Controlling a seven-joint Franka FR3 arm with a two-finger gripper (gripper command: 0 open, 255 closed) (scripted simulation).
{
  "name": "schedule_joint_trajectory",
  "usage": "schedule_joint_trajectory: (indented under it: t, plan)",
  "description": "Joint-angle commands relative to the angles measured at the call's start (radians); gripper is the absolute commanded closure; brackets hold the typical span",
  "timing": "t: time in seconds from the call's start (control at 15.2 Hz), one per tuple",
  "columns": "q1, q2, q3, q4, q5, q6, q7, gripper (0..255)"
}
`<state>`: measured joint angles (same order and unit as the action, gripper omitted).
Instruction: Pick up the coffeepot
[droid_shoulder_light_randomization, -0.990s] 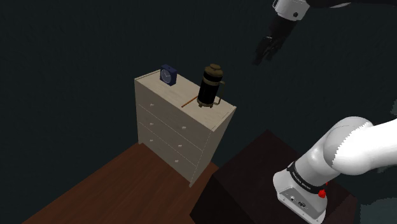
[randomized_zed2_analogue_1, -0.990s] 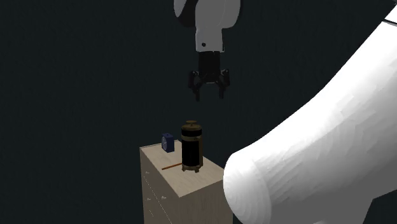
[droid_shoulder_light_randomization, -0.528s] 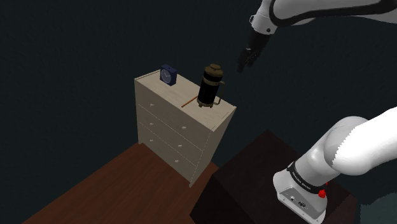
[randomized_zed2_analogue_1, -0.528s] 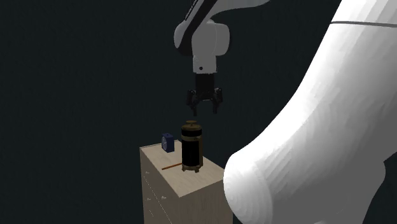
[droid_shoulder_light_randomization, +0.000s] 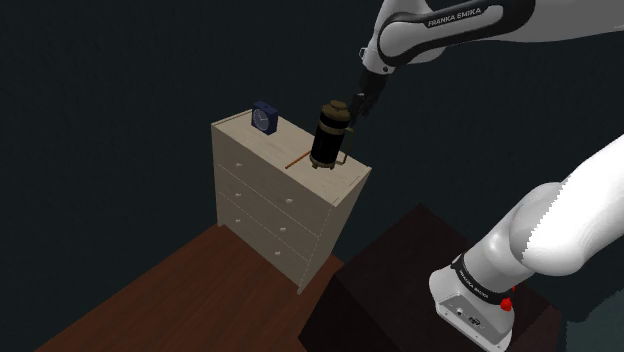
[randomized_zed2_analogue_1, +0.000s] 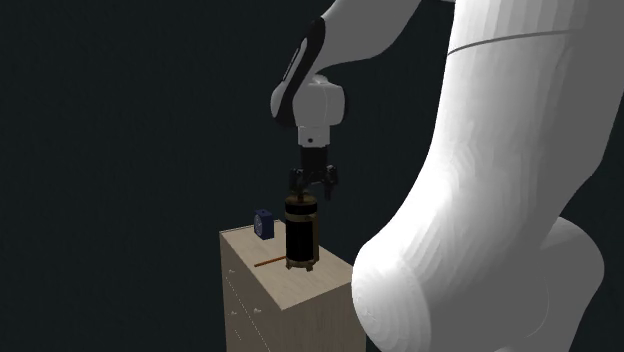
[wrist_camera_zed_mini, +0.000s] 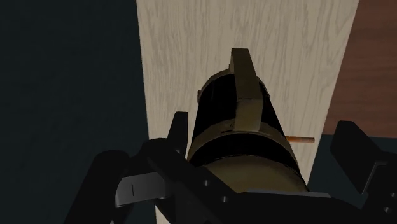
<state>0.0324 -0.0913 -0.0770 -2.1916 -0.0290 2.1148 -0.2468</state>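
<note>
Overhead, the pincer (wrist_camera_zed_mini: 262, 127) straddles the coffeepot (wrist_camera_zed_mini: 222, 118); shoulder view adds a clock (droid_shoulder_light_randomization: 264, 118).

Exteriors far; wrist close above coffeepot (wrist_camera_zed_mini: 236, 137)

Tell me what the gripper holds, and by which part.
The gripper holds nothing: its open fingers flank the top of the coffeepot without clasping it.

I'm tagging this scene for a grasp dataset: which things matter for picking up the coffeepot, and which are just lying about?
Part of the job:
- coffeepot, black with brass-coloured trim, upright on the chest of drawers
- gripper, open, fingers either side of the pot's top

Just lying about:
- blue clock
- brown stick, lying beside the pot
</note>
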Motion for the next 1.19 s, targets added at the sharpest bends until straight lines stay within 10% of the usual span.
schedule_joint_trajectory:
  t: [0.0,0.59,0.66,1.12]
  plan:
    - [0.001,0.041,-0.001,0.010,0.006,0.027,-0.020,0]
    - [0.001,0.090,-0.002,-0.042,0.010,0.127,-0.022,0]
    - [0.000,0.090,-0.002,-0.043,0.010,0.129,-0.023,255]
    - [0.000,0.090,-0.002,-0.044,0.010,0.129,-0.023,255]
